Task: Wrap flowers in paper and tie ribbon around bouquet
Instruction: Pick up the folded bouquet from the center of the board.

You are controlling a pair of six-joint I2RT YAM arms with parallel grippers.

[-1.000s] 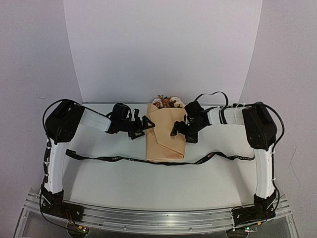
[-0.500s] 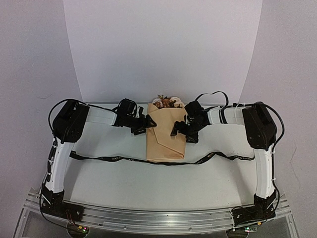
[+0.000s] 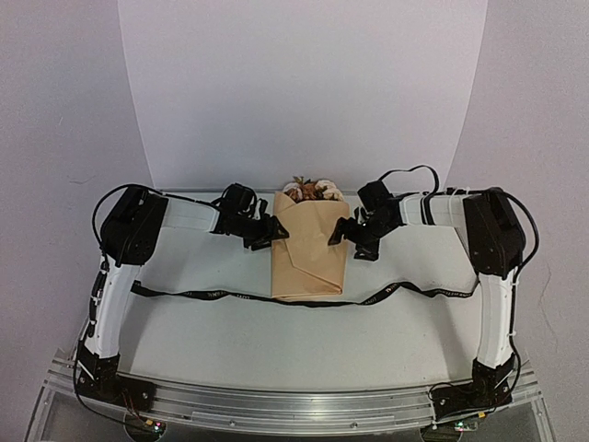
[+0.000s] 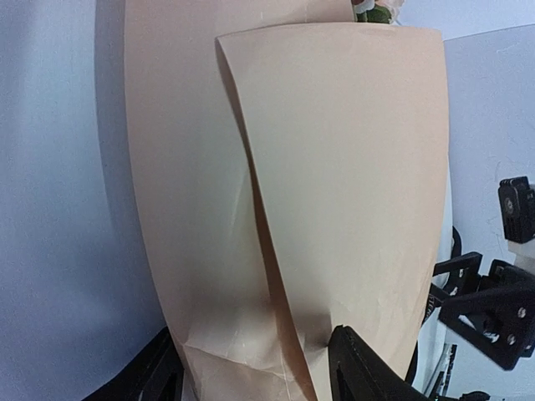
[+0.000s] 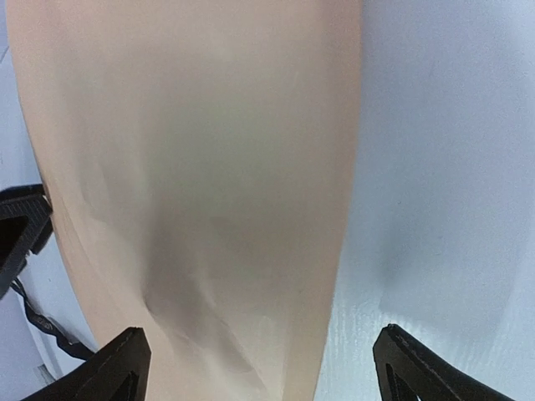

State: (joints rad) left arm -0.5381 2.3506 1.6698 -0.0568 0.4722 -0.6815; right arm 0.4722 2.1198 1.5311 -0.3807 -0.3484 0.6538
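— White bench (image 3: 212, 331), white backdrop. Where is your bouquet (image 3: 308, 249)?
— Mid-bench, blooms toward the backdrop, ribbon (image 3: 202, 295) at its near end. Your right gripper (image 3: 339, 235) stands wide apart at its right edge. Your left gripper (image 3: 274, 230) straddles the left edge; whether it pinches, I cannot tell.

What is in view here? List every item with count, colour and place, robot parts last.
bouquet: one, tan paper wrap, centre of the table, open end away from the arms' bases
flowers: one small bunch, cream, pink and brown, showing at the bouquet's far end
ribbon: one, black with light lettering, lying left to right across the table past the bouquet's near end
table: one, white, under everything
backdrop: one, white, behind the table
rail: one, metal, near edge
left gripper: one, black, fingers either side of the bouquet's left edge
right gripper: one, black, open at the bouquet's right edge
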